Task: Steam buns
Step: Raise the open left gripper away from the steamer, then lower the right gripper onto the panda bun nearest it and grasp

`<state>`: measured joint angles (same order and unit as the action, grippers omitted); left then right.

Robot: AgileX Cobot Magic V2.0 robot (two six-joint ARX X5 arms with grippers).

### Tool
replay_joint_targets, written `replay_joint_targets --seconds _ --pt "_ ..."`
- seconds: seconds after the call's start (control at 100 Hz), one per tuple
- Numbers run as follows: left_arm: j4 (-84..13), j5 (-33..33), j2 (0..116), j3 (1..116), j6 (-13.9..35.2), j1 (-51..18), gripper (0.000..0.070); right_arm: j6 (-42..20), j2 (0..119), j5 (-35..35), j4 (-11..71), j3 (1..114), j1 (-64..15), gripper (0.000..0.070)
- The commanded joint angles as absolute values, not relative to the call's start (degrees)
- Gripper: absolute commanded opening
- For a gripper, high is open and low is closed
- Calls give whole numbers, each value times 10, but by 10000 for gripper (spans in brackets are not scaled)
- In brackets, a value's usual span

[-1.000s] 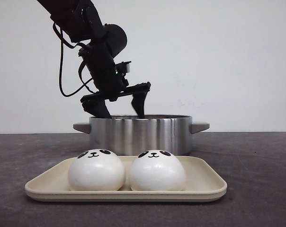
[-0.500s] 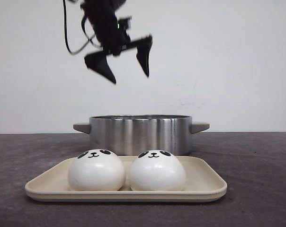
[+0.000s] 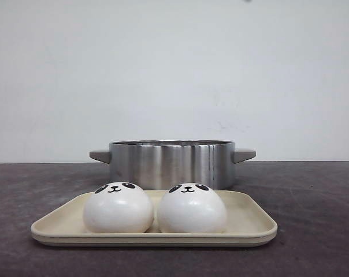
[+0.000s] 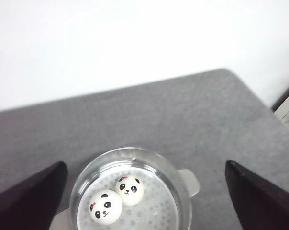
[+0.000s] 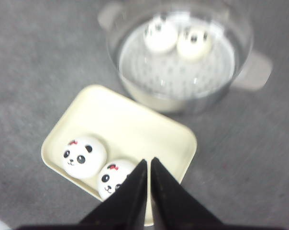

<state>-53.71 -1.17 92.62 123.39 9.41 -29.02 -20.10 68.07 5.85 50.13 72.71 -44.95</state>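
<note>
Front view — steel pot (image 3: 171,164) behind cream tray (image 3: 249,226), two buns (image 3: 118,208) aboard

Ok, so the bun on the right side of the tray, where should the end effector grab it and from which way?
Probably from straight above, fingers closing on the widest part of the right bun, low on its dome. It sits upright on the tray with its top clear. The left bun sits close against one side, so placing the fingers front and back looks safer. The right end effector is shut and would need opening.

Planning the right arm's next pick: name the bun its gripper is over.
The tray bun partly hidden behind the shut right gripper; its tray neighbour shows fully, and two other buns sit in the steamer pot.
</note>
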Motion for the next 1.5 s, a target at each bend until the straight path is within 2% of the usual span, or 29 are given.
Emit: replay_joint_targets --seconds 0.0,0.07,0.11,0.16,0.26,0.29,0.32,0.62,0.82,1.01,1.17,1.31,1.44,1.47,1.49 --pt "-546 -8 907 1249 77 -295 620 -238 687 56 469 710 -455 8" --pt "-563 -8 874 1249 68 -295 620 -256 689 54 448 684 -457 14" --pt "-575 -8 856 1249 64 -295 620 -265 692 50 444 674 -457 55" --pt "-593 -8 834 1249 56 -295 620 -271 700 33 442 665 -457 187" --pt "-629 -2 795 1249 51 -294 620 -281 718 -6 447 655 -457 543" --pt "-638 2 785 1249 51 -294 620 -281 725 -15 449 655 -457 602" --pt "-648 3 775 1249 51 -294 620 -283 731 -24 451 655 -457 625" --pt "-668 5 687 1249 51 -294 620 -297 853 -60 449 655 -463 621" --pt "-679 5 655 1249 51 -294 620 -298 938 -88 414 655 -464 620" --pt "-704 5 645 1249 51 -294 620 -305 986 -95 403 656 -464 546" --pt "-714 5 644 1249 51 -294 620 -305 1001 -90 398 655 -464 536" --pt "-713 5 644 1249 51 -294 620 -305 1007 -90 396 655 -464 437" --pt "-712 5 644 1249 51 -294 620 -305 1017 -90 403 655 -464 406" --pt "-712 5 644 1249 51 -294 620 -304 1020 -89 404 655 -464 361" --pt "-712 5 644 1249 51 -294 620 -302 1022 -89 405 655 -464 299"
